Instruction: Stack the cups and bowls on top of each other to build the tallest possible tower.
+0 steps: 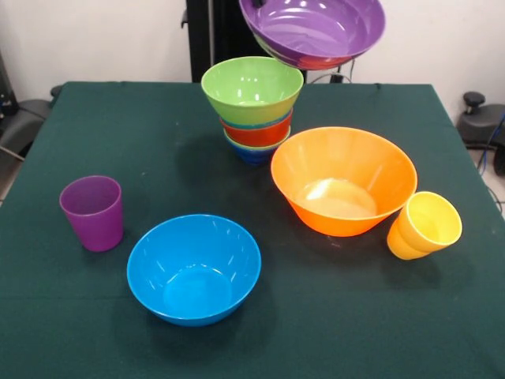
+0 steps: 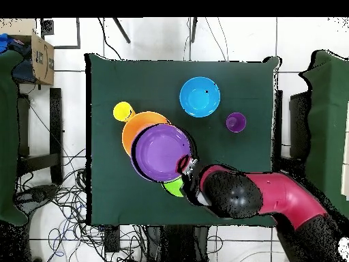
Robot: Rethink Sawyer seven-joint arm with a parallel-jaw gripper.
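While the fingers (image 2: pixel 187 166) pinch its rim, the purple bowl (image 1: pixel 312 30) hangs tilted, opening toward the camera.

Purple bowl (image 1: pixel 312 30) aloft — above tower (image 1: pixel 253 110)

A: Where is there room on the table (image 1: pixel 158 118)?
B: The front edge and far left corner lie open.
A: Obstacles?
B: The purple cup (image 1: pixel 93 212), blue bowl (image 1: pixel 194 268), orange bowl (image 1: pixel 344 181), yellow cup (image 1: pixel 424 225) and the stacked bowls (image 1: pixel 254 110).
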